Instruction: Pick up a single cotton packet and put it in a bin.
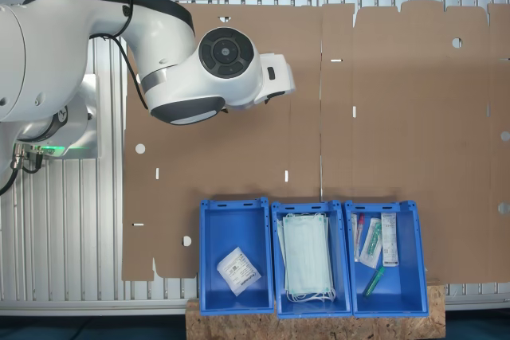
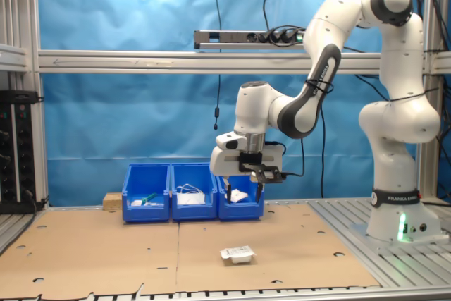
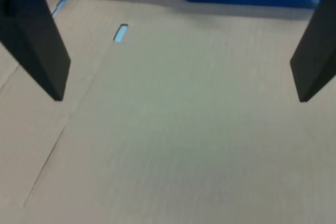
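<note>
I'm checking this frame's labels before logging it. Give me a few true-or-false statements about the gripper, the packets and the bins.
1. The gripper is open and holds nothing. True.
2. A cotton packet lies on the cardboard. True.
3. The middle bin holds syringe packets. False: it holds pale green masks.
4. No bin holds a cotton packet. False: the end bin at the first exterior view's left holds another packet.
</note>
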